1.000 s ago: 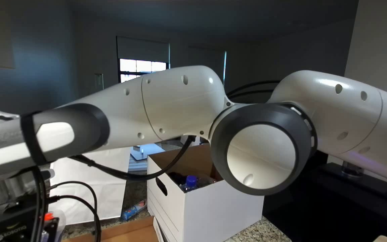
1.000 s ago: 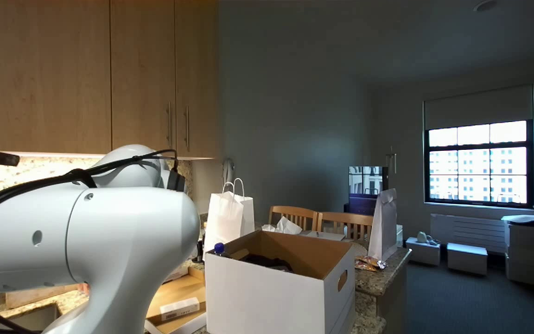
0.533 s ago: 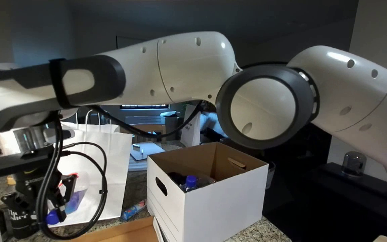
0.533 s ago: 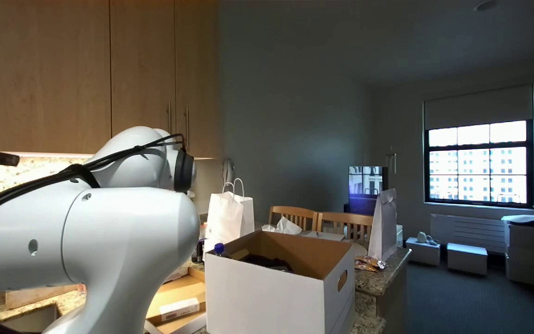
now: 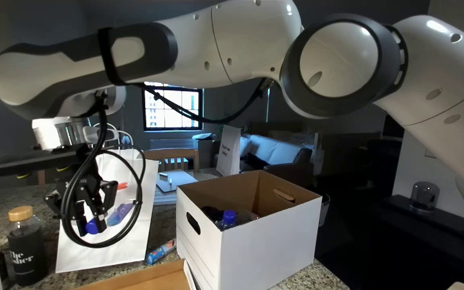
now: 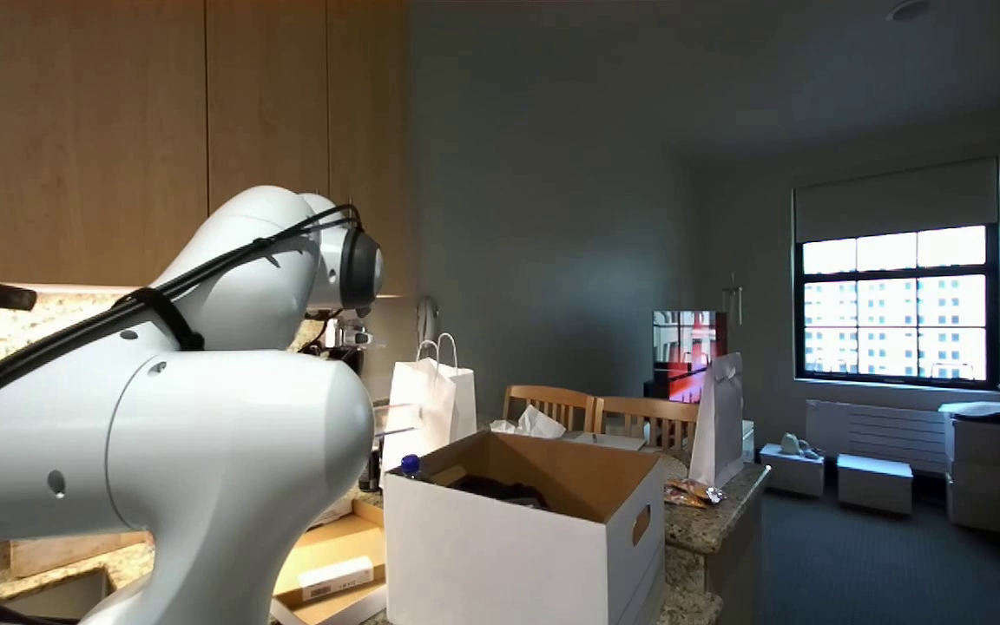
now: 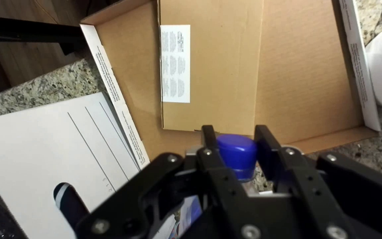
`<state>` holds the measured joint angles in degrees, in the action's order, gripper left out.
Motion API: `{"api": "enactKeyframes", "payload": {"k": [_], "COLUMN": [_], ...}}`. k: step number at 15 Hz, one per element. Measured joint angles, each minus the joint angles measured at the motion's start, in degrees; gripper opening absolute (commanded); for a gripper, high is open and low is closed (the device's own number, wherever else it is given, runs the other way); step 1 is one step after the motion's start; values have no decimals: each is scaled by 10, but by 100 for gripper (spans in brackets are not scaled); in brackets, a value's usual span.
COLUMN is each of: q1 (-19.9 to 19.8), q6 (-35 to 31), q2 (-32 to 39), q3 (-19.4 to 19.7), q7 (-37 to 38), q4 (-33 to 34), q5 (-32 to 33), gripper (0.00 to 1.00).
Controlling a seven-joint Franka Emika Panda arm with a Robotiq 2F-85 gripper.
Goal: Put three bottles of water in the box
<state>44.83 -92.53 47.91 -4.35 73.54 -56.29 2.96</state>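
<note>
While one blue-capped water bottle (image 7: pixel 237 156) is held outside the white cardboard carton (image 5: pixel 270 249), its cap clamped by the gripper (image 5: pixel 92 228), a second bottle (image 5: pixel 228 218) sits inside the carton. Just beside the carton: shallow cardboard tray (image 7: pixel 307 86). Near the carton: handled paper bag (image 6: pixel 441 412).

Dim grey walls (image 6: pixel 552 260), bright window (image 6: pixel 889 304), wooden chairs (image 6: pixel 648 406), tan cabinets (image 6: pixel 179 143), dark blue floor (image 6: pixel 873 555)

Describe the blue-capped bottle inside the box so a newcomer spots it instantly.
Find the large white box. In an exterior view, just inside its near corner, the bottle pokes up beside a dark object. Among the box's visible contents, only it shows a vivid blue cap.
</note>
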Motion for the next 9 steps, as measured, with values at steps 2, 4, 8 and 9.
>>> {"api": "enactKeyframes", "payload": {"k": [2,4,8,9], "q1": [-11,-20,-46,-56], "q6": [-27,-58,-131,-157], "q2": [-38,-78,-160,-180], "q3": [3,9,16,16], "q7": [7,13,14,14], "q4": [-43,-86,-178,-203], "q5": [0,0,-13,-28], "gripper": [13,13,13,13]}}
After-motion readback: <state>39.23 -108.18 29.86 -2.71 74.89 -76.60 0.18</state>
